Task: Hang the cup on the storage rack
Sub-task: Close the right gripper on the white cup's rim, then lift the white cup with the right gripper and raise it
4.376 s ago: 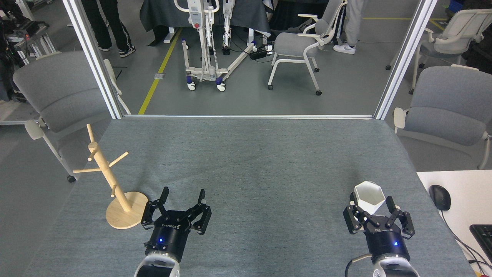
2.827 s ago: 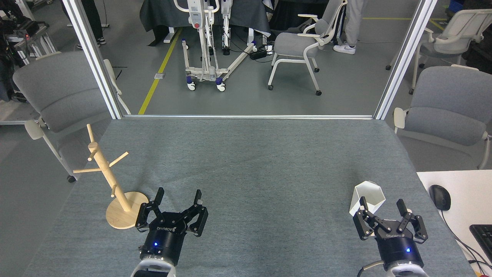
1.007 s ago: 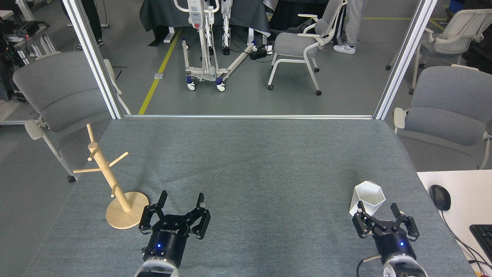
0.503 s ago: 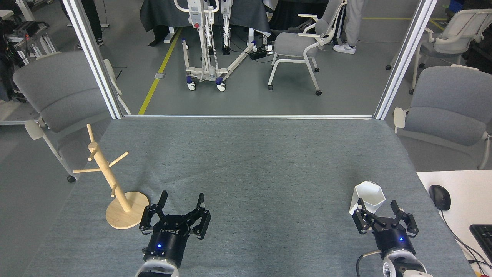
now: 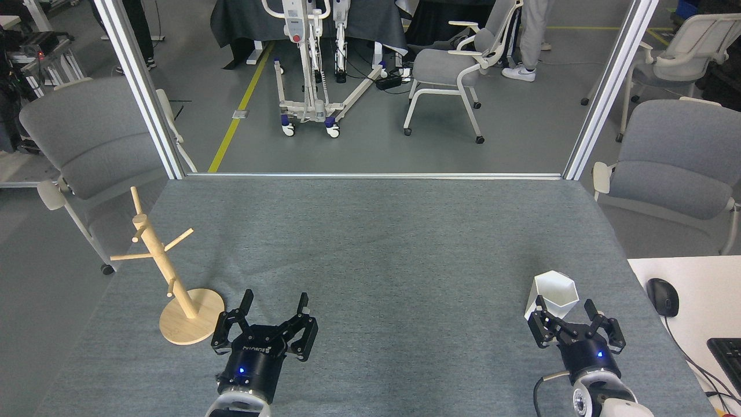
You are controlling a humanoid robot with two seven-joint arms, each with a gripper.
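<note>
- The cup stood upright on the grey table, near its right edge, and no peg of the rack carried anything, so the hanging was judged not yet begun.
- The rack stood at the table's left edge, well apart from the cup, with nearly the whole width of the table between them.
- The right gripper sat just in front of the cup with its fingers spread; its tips reached up beside the cup's lower part, but no grip on the cup could be seen.
- The left gripper rested just beside the rack's round base, fingers spread and holding nothing.
- What remained, by my reckoning: closing on the cup, lifting it, carrying it across to the rack and settling it on a peg.
- The cup's lower front was hidden behind the right gripper, so contact between fingertips and cup could not be settled.
- No handle showed on the cup from this side; whether one sat on the hidden side could not be told.
- Both arms were cut off at the bottom edge.
</note>
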